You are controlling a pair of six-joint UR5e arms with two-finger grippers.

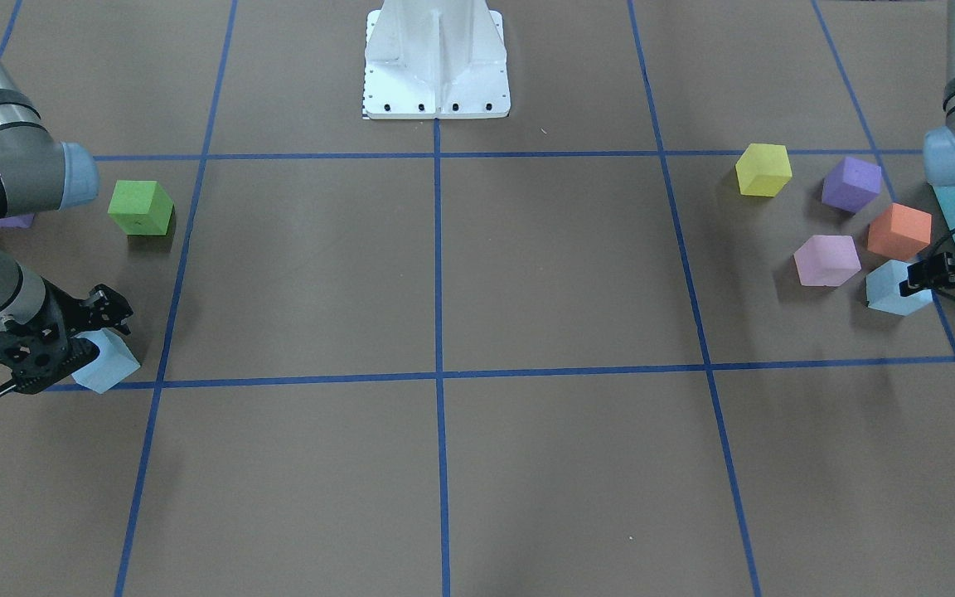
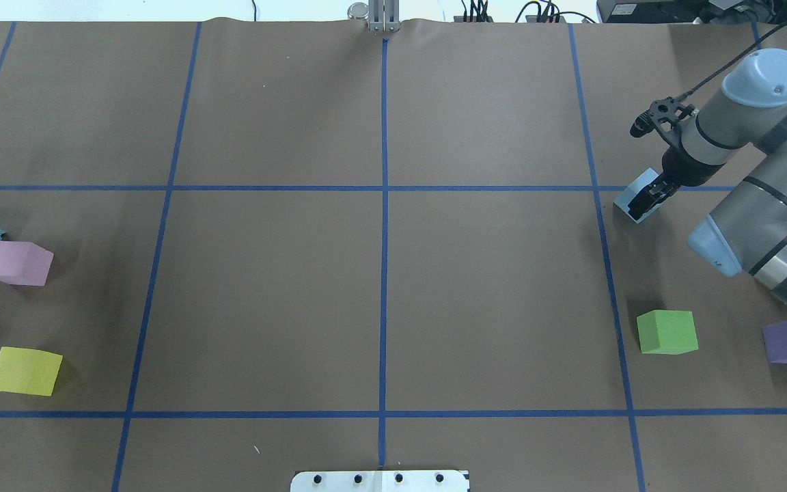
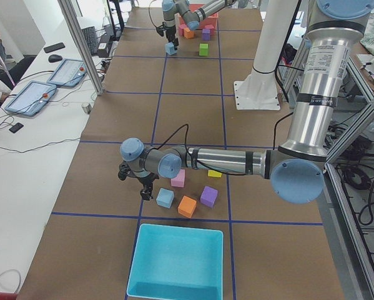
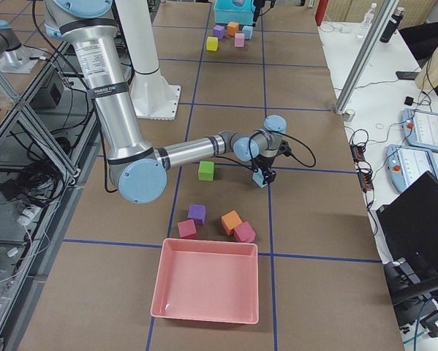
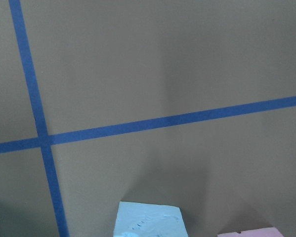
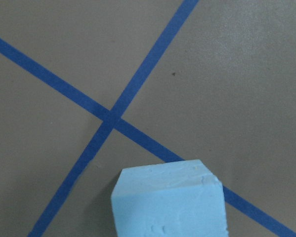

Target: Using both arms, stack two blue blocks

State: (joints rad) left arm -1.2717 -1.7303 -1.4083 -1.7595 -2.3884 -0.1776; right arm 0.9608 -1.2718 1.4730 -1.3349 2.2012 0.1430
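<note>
The brown paper-covered table bears blue tape lines. At the robot's left end lie a yellow foam cube, a purple foam cube, an orange foam cube, a pink foam cube and a pale blue foam cube. Toward the right lies a green foam cube. The second pale blue foam cube touches the paper.

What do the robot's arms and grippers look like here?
Both the right arm and left arm are silver-grey tubes with darker grey joints, light blue caps and black bands, one band with white lettering. A black cable runs to each wrist. The right gripper and left gripper are black and two-fingered.
</note>
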